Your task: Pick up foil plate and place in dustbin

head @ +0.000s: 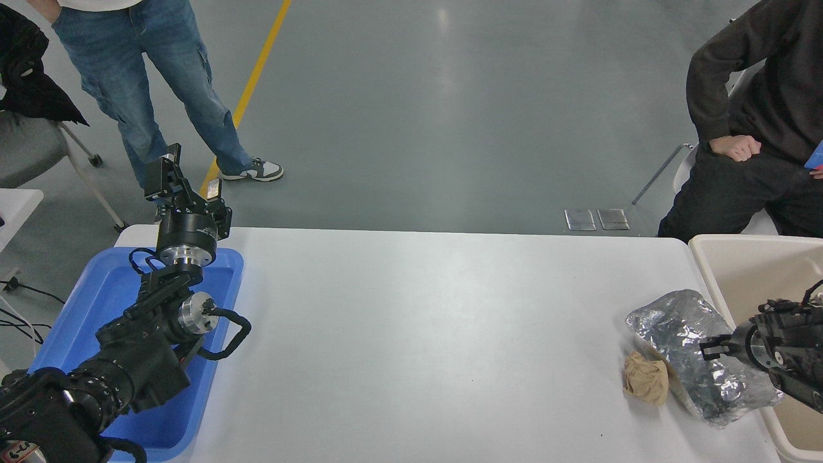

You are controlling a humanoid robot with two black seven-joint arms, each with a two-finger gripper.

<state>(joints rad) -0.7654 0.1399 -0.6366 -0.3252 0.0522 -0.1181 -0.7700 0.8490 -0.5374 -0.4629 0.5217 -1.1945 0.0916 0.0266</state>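
We saw the right gripper (707, 347) reaching in from the table's right edge, its tip over the middle of the foil plate (701, 355) — whether its fingers were spread or pinched we could not tell. The plate lay directly beneath and to the left of it, long axis running from the far side toward the near right corner, its right rim just beside the beige dustbin (720, 257). A crumpled brown paper ball (646, 381) touched its left side. The left gripper (183, 186) sat parked, fingers apart, over the blue tray (71, 308) at the far left corner — the right arm was far nearer. The white table (418, 334) met grey floor beyond; two people waited there.
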